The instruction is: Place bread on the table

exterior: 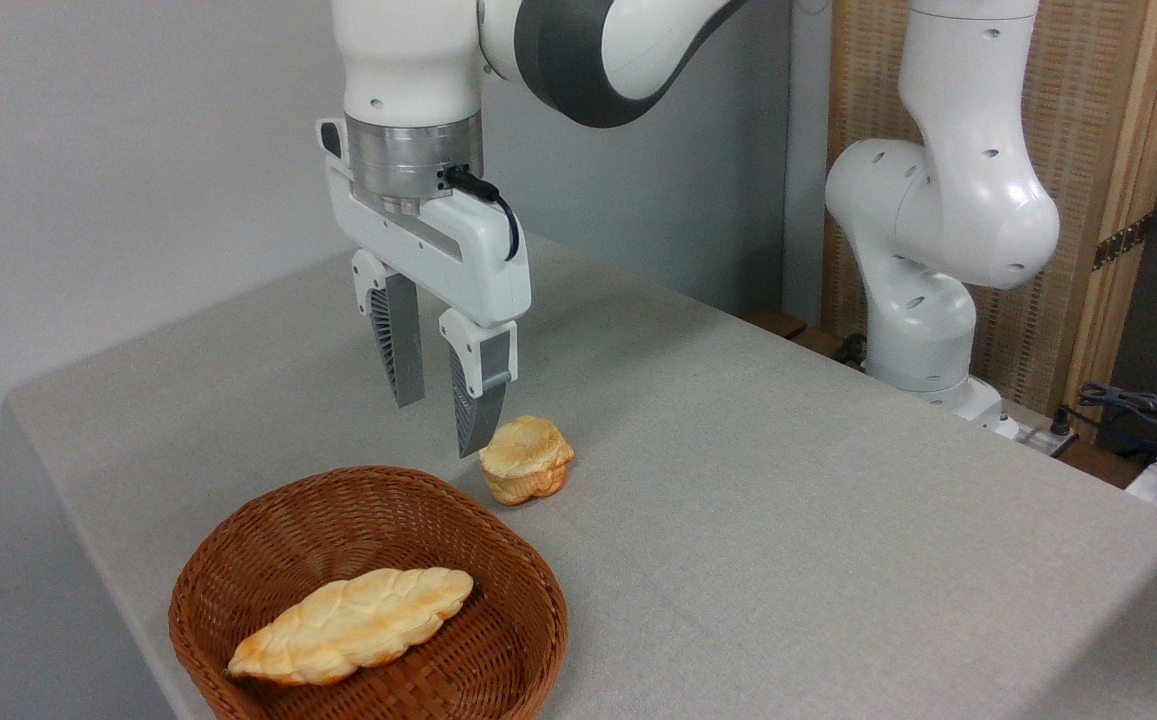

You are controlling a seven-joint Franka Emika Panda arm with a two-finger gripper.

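Observation:
The bread (353,624), a long braided loaf, pale cream with golden-orange ends, lies flat inside the brown wicker basket (528,610) at the front left. The table (788,500) is covered in light grey-beige cloth. My gripper (440,425) hangs open above the table just behind the basket's far rim, fingers pointing down with nothing between them. It is well above and behind the loaf, not touching it.
A small round puffy bun (526,458) sits on the cloth just right of my fingertips and behind the basket. The arm's white base (923,330) stands off the table's far right edge, with cables (1148,410) beside it. A wall runs along the left.

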